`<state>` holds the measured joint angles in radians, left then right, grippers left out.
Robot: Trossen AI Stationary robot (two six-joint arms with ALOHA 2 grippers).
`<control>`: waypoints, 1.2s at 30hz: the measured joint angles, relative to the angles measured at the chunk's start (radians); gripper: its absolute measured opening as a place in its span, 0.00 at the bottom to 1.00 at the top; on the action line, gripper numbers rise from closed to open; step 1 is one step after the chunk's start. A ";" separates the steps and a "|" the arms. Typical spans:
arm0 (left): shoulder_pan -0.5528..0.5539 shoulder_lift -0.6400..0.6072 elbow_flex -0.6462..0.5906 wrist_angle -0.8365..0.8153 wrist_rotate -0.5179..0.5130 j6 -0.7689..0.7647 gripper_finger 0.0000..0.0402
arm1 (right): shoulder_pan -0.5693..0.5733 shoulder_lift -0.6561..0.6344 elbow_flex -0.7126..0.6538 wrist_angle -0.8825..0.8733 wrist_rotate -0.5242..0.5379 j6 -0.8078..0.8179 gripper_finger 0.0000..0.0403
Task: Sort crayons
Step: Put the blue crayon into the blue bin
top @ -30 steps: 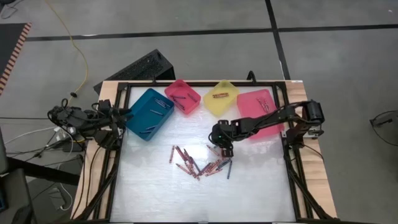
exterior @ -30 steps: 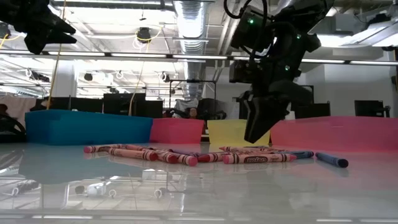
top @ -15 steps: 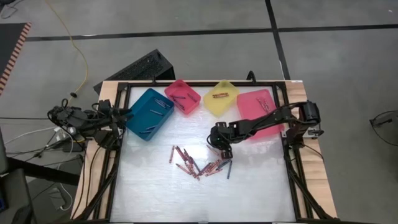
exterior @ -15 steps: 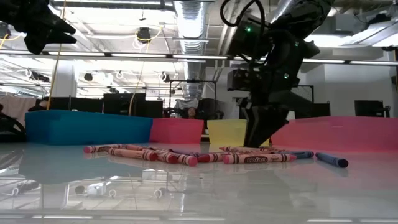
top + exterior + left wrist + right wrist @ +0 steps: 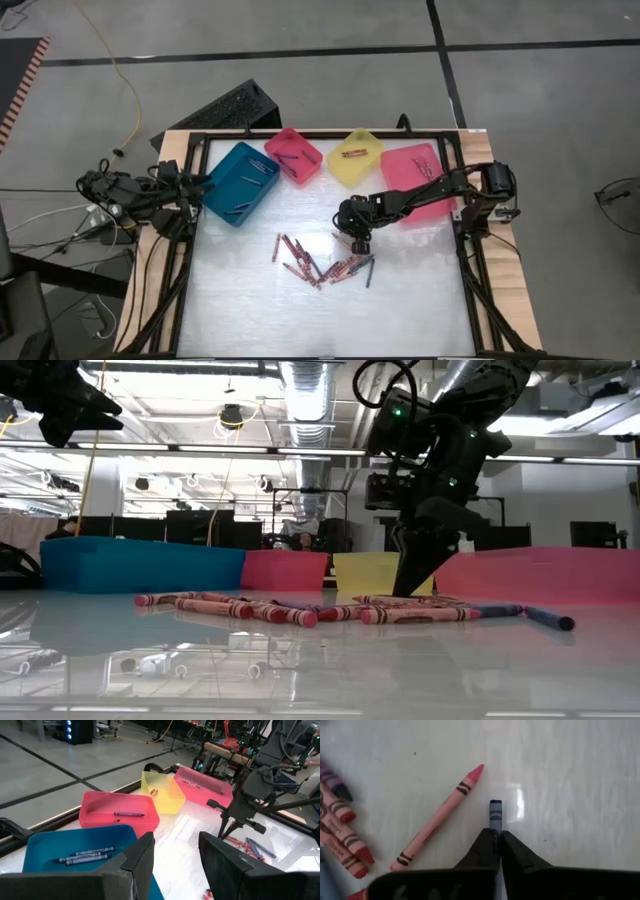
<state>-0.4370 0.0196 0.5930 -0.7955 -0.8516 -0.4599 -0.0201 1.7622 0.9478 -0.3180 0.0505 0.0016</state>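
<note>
Several crayons (image 5: 320, 264), mostly red and pink with a few blue-grey, lie loose in the middle of the table and show in a row in the low view (image 5: 300, 612). My right gripper (image 5: 356, 241) (image 5: 408, 590) stands at the far right edge of that heap, its fingertips down at the tabletop. It is shut on a blue-grey crayon (image 5: 495, 812). A pink crayon (image 5: 437, 820) lies beside it. My left gripper (image 5: 175, 855) waits open at the table's left edge, over the teal bin (image 5: 240, 182). My right gripper pinches the blue-grey crayon's two sides (image 5: 495, 824) between its two fingertips (image 5: 487, 845). One end of the crayon sticks out past the fingers. The fingers slant steeply down from above. The crayon lies flat on the table.
Along the far edge stand the teal bin, a small pink bin (image 5: 294, 156), a yellow bin (image 5: 356, 157) and a larger pink bin (image 5: 415, 178), each with a few crayons inside. A black frame (image 5: 470, 270) borders the white tabletop.
My right gripper has sunk to the tabletop at the heap's far right side, rolling a little, and has shut its fingers on the blue-grey crayon.
</note>
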 joint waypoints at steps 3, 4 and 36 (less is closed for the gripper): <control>0.000 0.000 0.000 0.000 0.000 0.000 0.36 | -0.013 0.000 0.007 0.013 -0.007 0.025 0.02; 0.000 0.000 0.000 0.000 0.000 0.000 0.36 | -0.014 0.000 0.016 0.008 -0.010 0.026 0.02; 0.000 0.000 0.000 0.000 0.000 0.000 0.36 | -0.088 0.012 0.274 0.907 0.022 -0.118 0.01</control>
<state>-0.4370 0.0196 0.5930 -0.7954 -0.8520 -0.4599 -0.1085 1.7744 1.2221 0.5888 0.0722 -0.1165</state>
